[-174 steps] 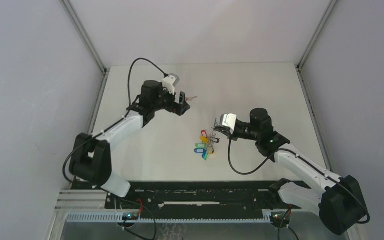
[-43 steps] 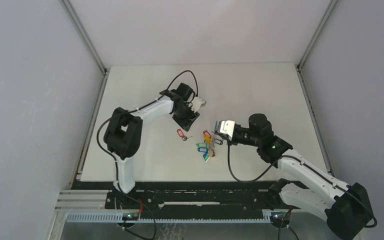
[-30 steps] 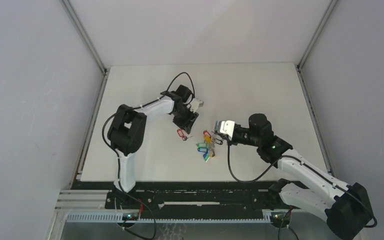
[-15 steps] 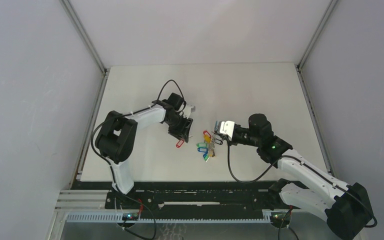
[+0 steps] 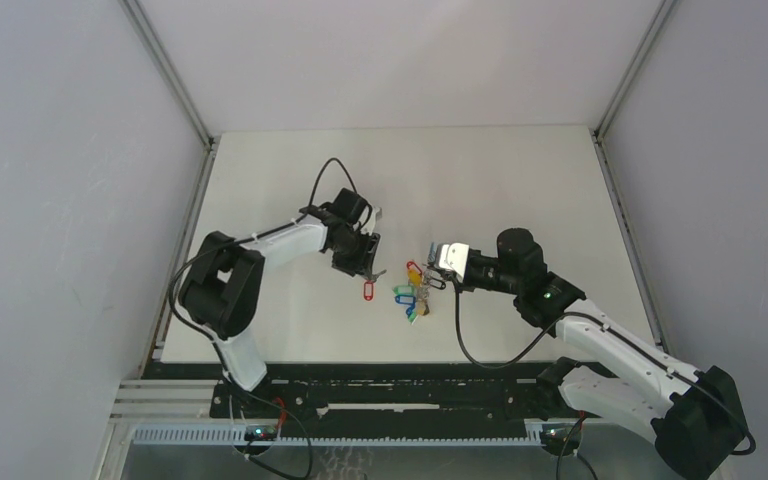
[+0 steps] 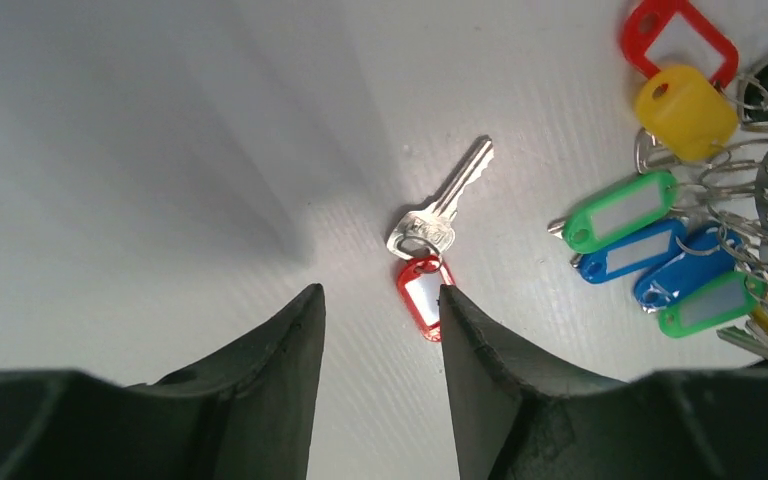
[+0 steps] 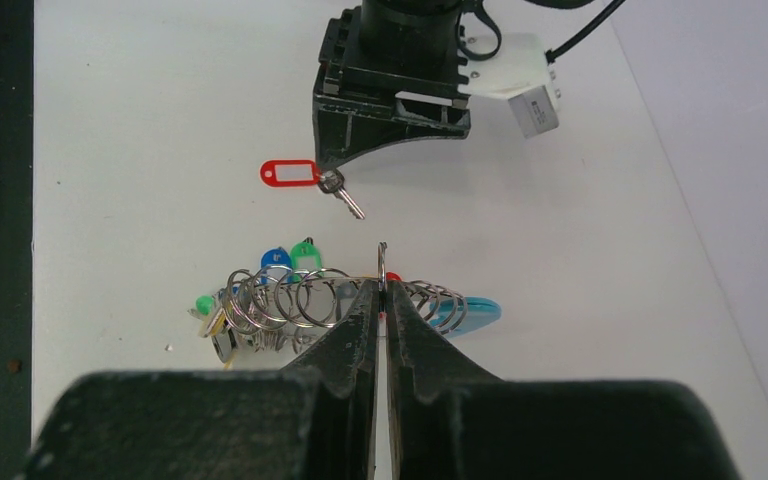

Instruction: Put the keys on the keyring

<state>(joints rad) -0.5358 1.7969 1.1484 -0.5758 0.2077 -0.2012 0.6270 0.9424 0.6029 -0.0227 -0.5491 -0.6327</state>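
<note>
Left gripper [image 6: 380, 297] has swung round over the small silver key with red oval tag [image 6: 423, 240], jaws half open, empty. Key lies on the white table [image 6: 160, 150] near the large blue-and-mesh keyring [image 7: 305, 298] pinched by right gripper [image 7: 382, 292]. Regrasp coming, probably.

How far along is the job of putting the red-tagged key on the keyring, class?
Done: the right gripper is shut on the keyring. In hand: the left gripper hovers open over the red-tagged key, which lies on the table apart from the ring. Left: grasping it and threading it on.
</note>
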